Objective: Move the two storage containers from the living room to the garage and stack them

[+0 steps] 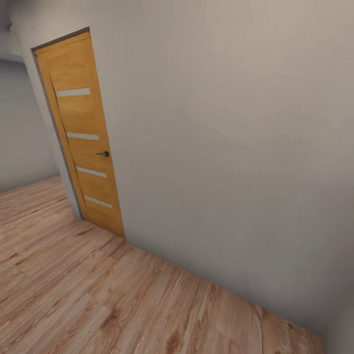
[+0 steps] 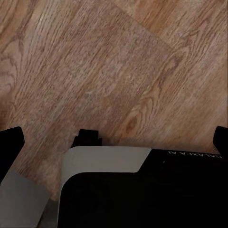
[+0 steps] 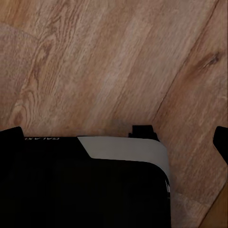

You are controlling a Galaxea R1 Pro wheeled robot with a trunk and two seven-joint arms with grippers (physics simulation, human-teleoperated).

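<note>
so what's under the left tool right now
Light wood plank floor lies below the left tool, with nothing between its fingers. The robot's own black and grey body covers the floor nearer the camera.

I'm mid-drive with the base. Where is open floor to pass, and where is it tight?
Bare wood plank floor spreads across the near and left side, bordered by the grey wall and the shut wooden door. A gap runs on left of the door frame. Tightest is the lower right, where the wall closes in. Both wrist views show bare planks beyond the robot's base.

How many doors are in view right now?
1: a wooden door with four pale horizontal strips, shut, in the grey wall at the head view's left. More may lie outside the frame.
</note>
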